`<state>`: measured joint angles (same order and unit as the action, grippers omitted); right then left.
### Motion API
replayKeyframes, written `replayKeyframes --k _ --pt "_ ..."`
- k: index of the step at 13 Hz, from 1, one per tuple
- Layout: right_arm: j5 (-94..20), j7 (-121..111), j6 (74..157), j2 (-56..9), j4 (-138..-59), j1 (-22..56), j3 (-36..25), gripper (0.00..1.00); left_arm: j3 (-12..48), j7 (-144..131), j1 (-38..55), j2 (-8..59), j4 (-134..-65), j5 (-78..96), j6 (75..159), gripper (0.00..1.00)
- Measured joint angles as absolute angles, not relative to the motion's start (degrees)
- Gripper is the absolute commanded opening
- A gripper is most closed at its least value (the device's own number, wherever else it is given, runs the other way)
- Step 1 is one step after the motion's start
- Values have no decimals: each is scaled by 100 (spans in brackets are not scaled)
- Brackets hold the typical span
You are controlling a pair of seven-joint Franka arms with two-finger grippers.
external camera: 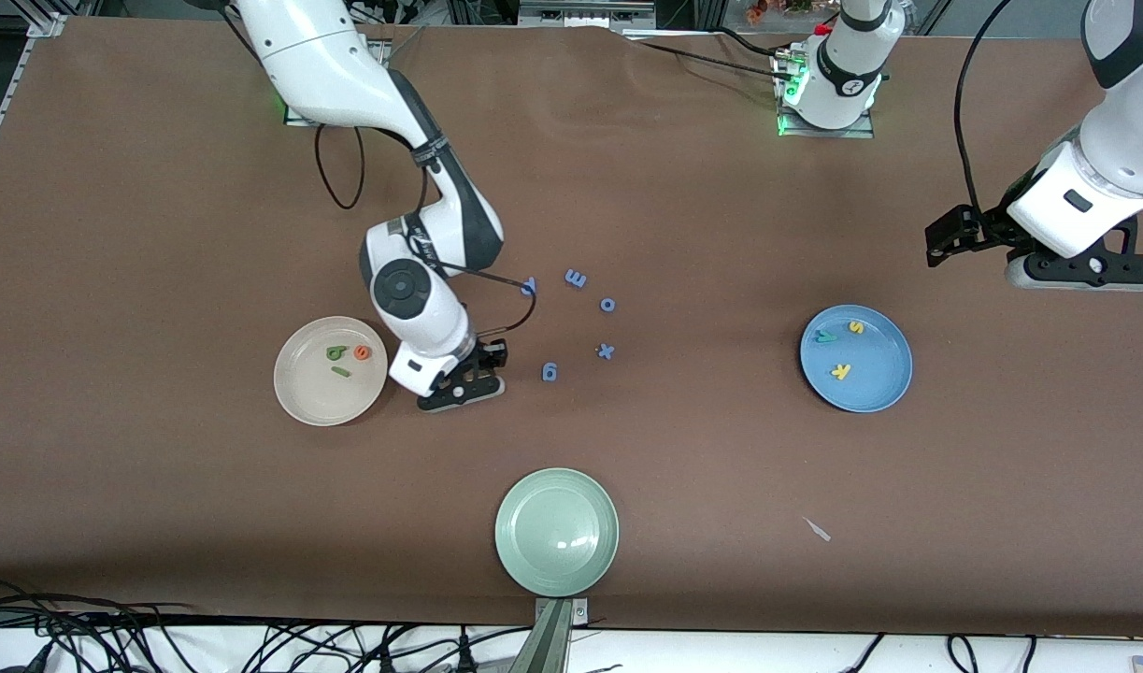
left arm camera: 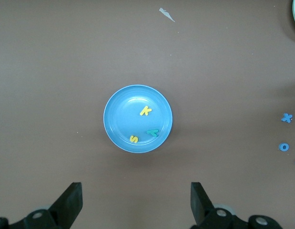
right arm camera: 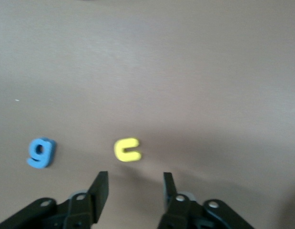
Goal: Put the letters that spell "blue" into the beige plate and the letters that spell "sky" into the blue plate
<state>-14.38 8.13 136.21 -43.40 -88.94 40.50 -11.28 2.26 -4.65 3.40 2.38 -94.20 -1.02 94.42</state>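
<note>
One letter of "blue", the yellow u [right arm camera: 127, 150], lies on the table at lower centre of the right wrist view, ahead of the right gripper [right arm camera: 135, 188], whose parted fingers should straddle it squarely before closing, then carry it to the beige plate [external camera: 302, 402]; the left gripper [left arm camera: 136, 202], fingers wide apart, waits over the blue plate [left arm camera: 119, 107].

Three plates sit on the bench [external camera: 160, 523]: one beige plate [external camera: 300, 397], one blue plate [external camera: 884, 388], one pale green plate [external camera: 557, 533]. The beige plate holds three letters: green b [external camera: 335, 353], orange e [external camera: 362, 352], green l [external camera: 341, 372]. The blue plate holds three: yellow s [external camera: 854, 326], yellow k [external camera: 841, 371], teal y [external camera: 825, 336]. One yellow u [right arm camera: 127, 150] lies loose, with five blue letters: p [external camera: 529, 286], m [external camera: 576, 278], o [external camera: 607, 305], x [external camera: 606, 351], g [external camera: 550, 372]. One pale scrap [external camera: 818, 530] lies apart.
</note>
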Motion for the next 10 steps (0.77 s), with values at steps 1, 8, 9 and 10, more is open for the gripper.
replayKeyframes --k 1,8,9,10 --pt "-1438 865 13680 -4449 -8808 4076 -1128 56 227 -465 340 238 -9420 -102 9442 100" --pt "-1438 872 14209 -4854 -8700 4087 -1135 53 227 -465 340 238 -9420 -102 9442 100" --pt "-1438 872 14209 -4854 -8700 4087 -1136 48 226 -465 340 238 -9420 -102 9442 100" --pt "-1438 872 14211 -4854 -8700 4087 -1137 42 227 -465 340 238 -9420 -102 9442 100"
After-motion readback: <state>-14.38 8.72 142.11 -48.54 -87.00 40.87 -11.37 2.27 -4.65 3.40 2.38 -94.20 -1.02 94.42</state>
